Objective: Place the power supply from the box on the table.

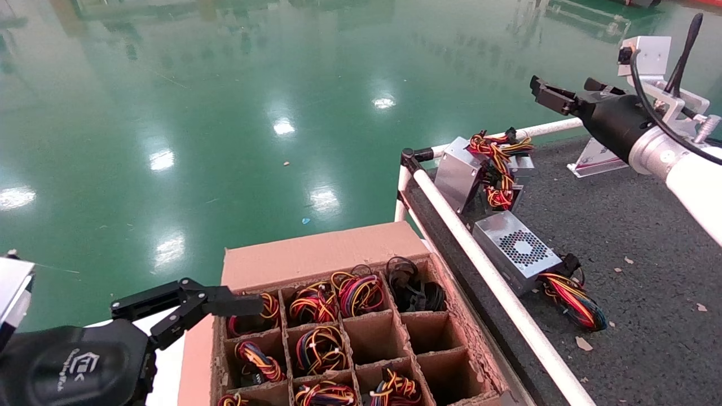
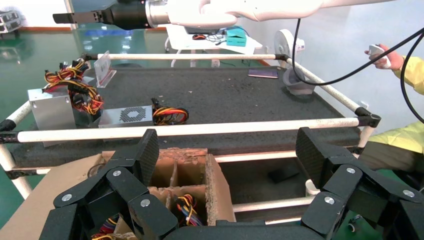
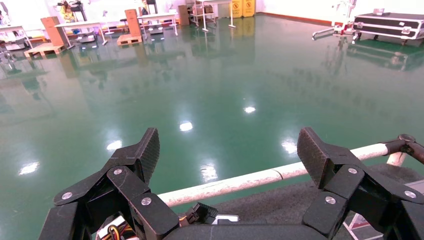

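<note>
The box (image 1: 324,256) stands beside the table (image 1: 648,242); several of its grid cells hold wire bundles (image 1: 318,347), others are bare. The power supply (image 1: 458,172) stands at the table's far corner, its red, orange and yellow wires (image 1: 496,155) heaped beside it; it also shows in the left wrist view (image 2: 50,112). My left gripper (image 1: 189,304) hovers open at the box's left edge, with the box's corner (image 2: 220,190) between its spread fingers (image 2: 148,150). My right gripper (image 1: 561,90) is raised over the table's far rail, open and holding nothing (image 3: 227,150).
A second silver unit with a hexagon-hole fan grille (image 1: 516,248) lies by the white rail (image 1: 496,287), its wires trailing. A clear bracket (image 1: 595,160) stands at the back. A person in yellow (image 2: 405,140) is to the right of the table in the left wrist view. Green floor surrounds everything.
</note>
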Tool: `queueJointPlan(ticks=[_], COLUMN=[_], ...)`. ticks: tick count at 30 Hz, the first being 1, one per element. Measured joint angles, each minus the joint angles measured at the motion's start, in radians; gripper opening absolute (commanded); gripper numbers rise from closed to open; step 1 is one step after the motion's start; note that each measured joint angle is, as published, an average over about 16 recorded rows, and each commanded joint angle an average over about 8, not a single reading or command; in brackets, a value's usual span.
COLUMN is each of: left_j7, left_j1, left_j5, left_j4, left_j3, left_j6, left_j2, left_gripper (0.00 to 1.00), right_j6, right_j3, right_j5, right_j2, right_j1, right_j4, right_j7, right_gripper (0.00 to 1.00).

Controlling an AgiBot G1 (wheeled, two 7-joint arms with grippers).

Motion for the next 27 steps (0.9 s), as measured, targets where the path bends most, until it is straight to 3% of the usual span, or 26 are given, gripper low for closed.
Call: queueJointPlan(ticks=[27], left_j7=[0.0], left_j1=[0.0], left_j5=[0.0], left_j4=[0.0], left_j3=[0.0], left_j6=[0.0], left_j2=[0.0], left_gripper=[1.0], right_j6=[-0.001], right_j3=[0.001], right_j5=[0.001], right_j2=[0.0], right_j1=[-0.001], right_j4=[0.0], right_j7=[0.001], right_gripper=[1.0])
